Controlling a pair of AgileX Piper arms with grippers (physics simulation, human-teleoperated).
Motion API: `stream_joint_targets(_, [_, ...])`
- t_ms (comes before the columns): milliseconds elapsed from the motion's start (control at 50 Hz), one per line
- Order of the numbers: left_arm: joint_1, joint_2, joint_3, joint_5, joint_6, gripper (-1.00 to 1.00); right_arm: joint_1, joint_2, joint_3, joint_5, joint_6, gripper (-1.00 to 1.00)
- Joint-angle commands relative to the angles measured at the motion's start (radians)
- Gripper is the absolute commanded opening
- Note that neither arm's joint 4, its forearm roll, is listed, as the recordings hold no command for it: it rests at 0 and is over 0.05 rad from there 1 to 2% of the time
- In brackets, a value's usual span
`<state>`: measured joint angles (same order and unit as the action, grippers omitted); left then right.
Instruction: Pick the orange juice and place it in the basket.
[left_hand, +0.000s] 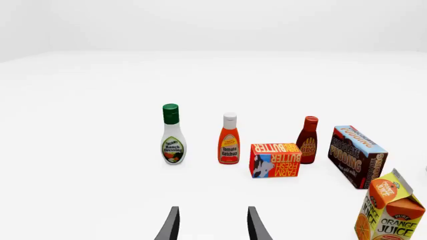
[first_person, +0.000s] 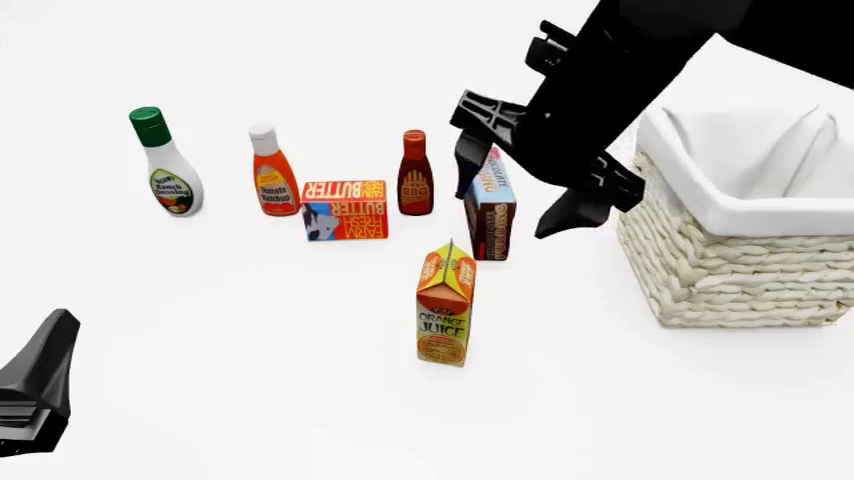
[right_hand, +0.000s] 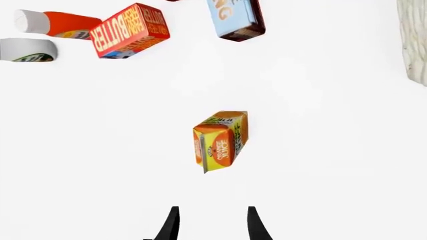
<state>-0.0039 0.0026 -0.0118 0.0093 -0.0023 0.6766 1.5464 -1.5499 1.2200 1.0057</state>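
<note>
The orange juice (first_person: 445, 305) is a tall orange-and-yellow carton standing upright on the white table, in front of the other groceries. It also shows in the right wrist view (right_hand: 220, 141) and at the edge of the left wrist view (left_hand: 390, 210). The basket (first_person: 747, 255) is cream wicker with a white liner, at the right. My right gripper (first_person: 514, 198) is open and empty, above and behind the carton; its fingers (right_hand: 173, 222) point down at it. My left gripper (left_hand: 212, 227) is open and empty, low at the near left (first_person: 34, 400).
Behind the carton stand a ranch dressing bottle (first_person: 167, 165), a ketchup bottle (first_person: 274, 172), a butter box (first_person: 344, 210), a BBQ sauce bottle (first_person: 416, 175) and a brown chocolate pudding box (first_person: 490, 210). The pudding box is closest to the carton.
</note>
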Motion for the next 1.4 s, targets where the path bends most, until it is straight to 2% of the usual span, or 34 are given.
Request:
stream_joint_targets(20, [0.000,-0.001,0.001,-0.002,0.003,1.00,0.001,0.059,-0.011,0.000,-0.030,1.00])
stream_joint_targets(680, [0.000,-0.001,0.001,-0.002,0.003,1.00,0.013,0.176,-0.062,0.000,-0.089,1.00])
stream_joint_targets(1400, [0.000,-0.001,0.001,-0.002,0.003,1.00,0.053,0.238,-0.057,0.000,-0.098,1.00])
